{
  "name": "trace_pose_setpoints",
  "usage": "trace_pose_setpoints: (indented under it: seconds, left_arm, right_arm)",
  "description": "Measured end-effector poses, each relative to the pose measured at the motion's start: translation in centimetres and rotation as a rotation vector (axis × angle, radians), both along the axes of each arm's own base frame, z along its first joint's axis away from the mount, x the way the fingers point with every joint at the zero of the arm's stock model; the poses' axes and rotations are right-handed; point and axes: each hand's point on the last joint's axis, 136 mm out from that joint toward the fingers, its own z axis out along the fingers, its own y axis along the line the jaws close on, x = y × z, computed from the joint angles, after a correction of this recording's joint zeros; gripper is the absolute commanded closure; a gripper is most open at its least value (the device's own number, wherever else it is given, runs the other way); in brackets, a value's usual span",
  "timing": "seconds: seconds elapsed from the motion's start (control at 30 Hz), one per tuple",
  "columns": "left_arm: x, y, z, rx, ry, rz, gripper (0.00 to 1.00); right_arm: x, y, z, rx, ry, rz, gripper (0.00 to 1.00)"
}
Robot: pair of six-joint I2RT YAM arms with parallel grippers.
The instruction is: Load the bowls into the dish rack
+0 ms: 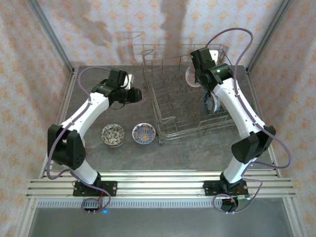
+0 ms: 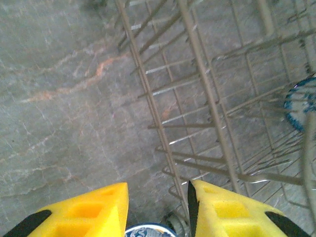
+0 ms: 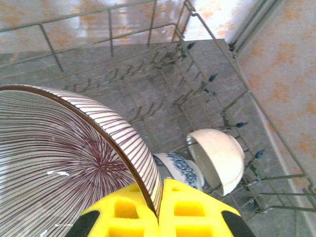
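The grey wire dish rack [image 1: 170, 106] stands at the middle right of the table. My right gripper [image 1: 198, 75] hovers over its far end, shut on the rim of a white bowl with purple stripes [image 3: 64, 163]; the yellow fingers [image 3: 190, 210] pinch the rim. Below it a cream bowl [image 3: 219, 158] and a blue-and-white bowl [image 3: 180, 170] stand on edge in the rack [image 3: 148, 64]. My left gripper [image 1: 133, 95] hangs left of the rack, open and empty. Two bowls sit on the table: a green-and-brown-patterned one [image 1: 113, 135] and a blue-and-white one [image 1: 143, 133].
In the left wrist view the rack's near wall [image 2: 207, 98] runs just right of my left gripper [image 2: 158, 210], with bare grey tabletop [image 2: 64, 98] to the left. Patterned walls and metal posts close in the table's back and sides.
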Motion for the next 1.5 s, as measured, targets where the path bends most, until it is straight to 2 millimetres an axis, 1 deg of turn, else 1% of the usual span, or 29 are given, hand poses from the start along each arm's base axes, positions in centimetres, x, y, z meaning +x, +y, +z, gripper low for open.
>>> trace_pose_setpoints:
  seconds: [0.17, 0.27, 0.37, 0.67, 0.83, 0.97, 1.07, 1.33, 1.5]
  left_arm:
    - [-1.0, -2.4, -2.7, 0.033, 0.062, -0.078, 0.63]
    - [-1.8, -3.7, -4.1, 0.051, 0.102, -0.122, 0.63]
    - [-2.5, -4.5, -5.0, 0.061, 0.129, -0.144, 0.63]
    - [-2.9, -5.0, -5.2, 0.087, 0.146, -0.151, 0.63]
    - [-3.6, -6.5, -5.4, 0.083, 0.158, -0.167, 0.63]
    - [-4.3, -7.7, -5.4, 0.074, 0.164, -0.178, 0.62]
    - [-4.7, -8.2, -5.4, 0.069, 0.171, -0.181, 0.62]
    - [-5.0, -8.8, -5.4, 0.059, 0.183, -0.171, 0.62]
    - [-5.0, -8.7, -5.4, 0.066, 0.179, -0.164, 0.61]
  right_arm:
    - [-0.3, -1.2, -1.1, -0.078, 0.025, -0.039, 1.0]
    - [-0.5, -1.9, -1.1, -0.119, 0.027, -0.06, 1.0]
    - [-0.7, -2.5, -1.1, -0.161, 0.03, -0.074, 1.0]
    - [-1.2, -4.6, -2.2, -0.253, 0.073, -0.105, 1.0]
    - [-1.5, -6.1, -2.8, -0.297, 0.101, -0.131, 1.0]
    - [-1.8, -6.9, -3.6, -0.358, 0.132, -0.14, 1.0]
    - [-2.0, -7.3, -3.7, -0.399, 0.144, -0.145, 1.0]
    - [-2.4, -8.3, -4.5, -0.495, 0.165, -0.169, 1.0]
    - [-2.7, -8.7, -4.5, -0.528, 0.167, -0.172, 1.0]
